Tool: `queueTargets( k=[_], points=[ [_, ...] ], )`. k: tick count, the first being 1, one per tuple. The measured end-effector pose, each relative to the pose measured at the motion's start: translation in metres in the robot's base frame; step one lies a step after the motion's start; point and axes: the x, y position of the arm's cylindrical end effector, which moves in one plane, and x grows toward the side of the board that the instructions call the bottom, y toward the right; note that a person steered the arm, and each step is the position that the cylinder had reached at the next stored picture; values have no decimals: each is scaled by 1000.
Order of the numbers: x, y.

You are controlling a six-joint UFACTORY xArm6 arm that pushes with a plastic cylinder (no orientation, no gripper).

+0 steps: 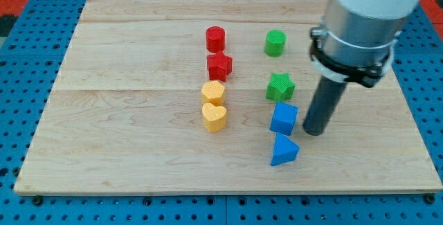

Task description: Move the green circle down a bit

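Observation:
The green circle [275, 43] is a short green cylinder standing on the wooden board [124, 114], in the upper middle-right. My rod comes down from the view's top right, and my tip [313, 131] rests on the board well below and to the right of the green circle. The tip is just right of the blue cube [283, 118], not touching the green circle. A green star [279, 86] lies between the green circle and the blue cube.
A red cylinder [215, 39] and a red star [219, 66] stand left of the green circle. A yellow hexagon [213, 91] and a yellow heart [214, 116] lie below them. A blue triangle [284, 149] lies below the blue cube. The board sits on a blue pegboard.

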Motion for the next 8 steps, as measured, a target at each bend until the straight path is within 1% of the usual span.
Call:
queueTargets(
  k=[2,4,5,6,7,8],
  points=[
    [-20,-3],
    [-23,-6],
    [-58,71],
    [-131,101],
    [-210,64],
    [-249,20]
  ],
)
